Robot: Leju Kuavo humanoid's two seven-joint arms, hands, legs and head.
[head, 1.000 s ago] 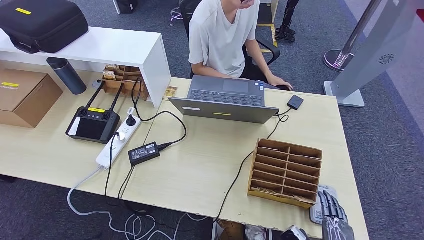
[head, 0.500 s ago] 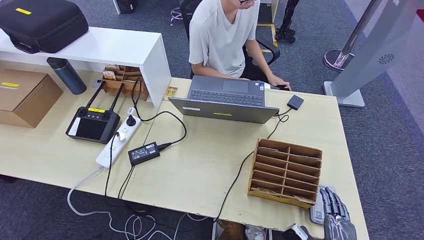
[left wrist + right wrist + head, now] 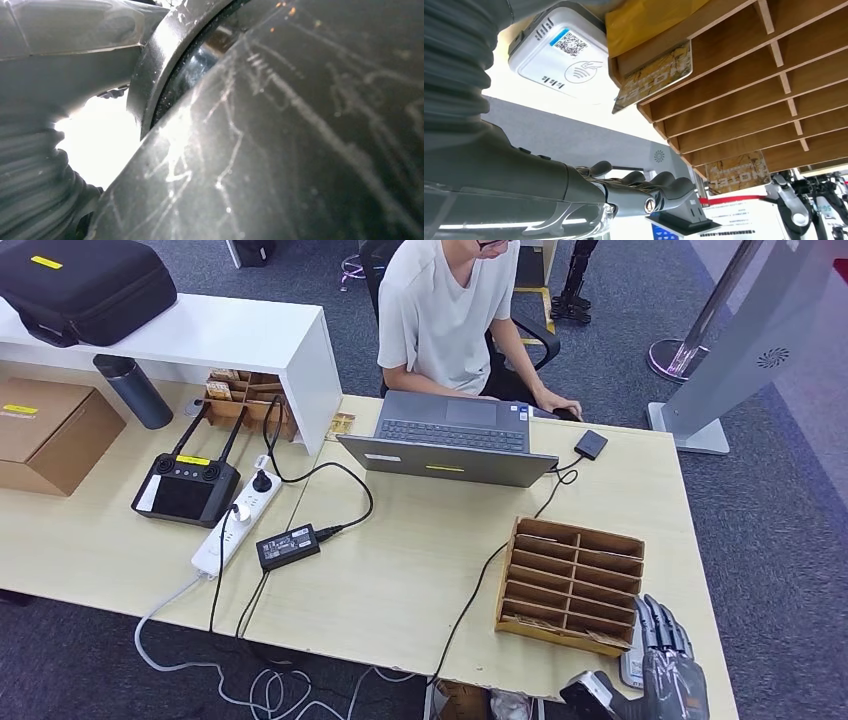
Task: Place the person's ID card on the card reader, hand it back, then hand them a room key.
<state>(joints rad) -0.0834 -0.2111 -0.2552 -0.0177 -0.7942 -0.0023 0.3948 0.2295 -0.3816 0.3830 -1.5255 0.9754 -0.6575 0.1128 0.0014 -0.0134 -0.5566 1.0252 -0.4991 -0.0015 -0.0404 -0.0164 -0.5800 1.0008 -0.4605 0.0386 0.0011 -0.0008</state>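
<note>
My right hand [image 3: 668, 665] hovers at the table's near right corner, partly over the white card reader [image 3: 630, 668], with its fingers [image 3: 644, 187] stretched out and nothing plainly in them. The card reader [image 3: 564, 52] shows a contactless symbol and a QR sticker and lies just beside the wooden slotted rack [image 3: 570, 585]. Patterned hotel key cards [image 3: 654, 75] stick out of the rack's slots [image 3: 736, 172]. A person in a white shirt [image 3: 445, 310] sits across the table at a laptop [image 3: 450, 440]. Of my left hand, the grey ribbed cover [image 3: 30, 190] shows; its fingers are hidden.
A black cable [image 3: 480, 580] runs from the laptop past the rack's left side. A power strip [image 3: 235, 525], a power brick [image 3: 288, 545] and a black controller [image 3: 185, 485] lie at the left. A grey kiosk [image 3: 740, 350] stands at the right rear.
My right hand has crept a little forward over the card reader, and more of its wrist has come in at the bottom edge. Nothing else on the table moved.
</note>
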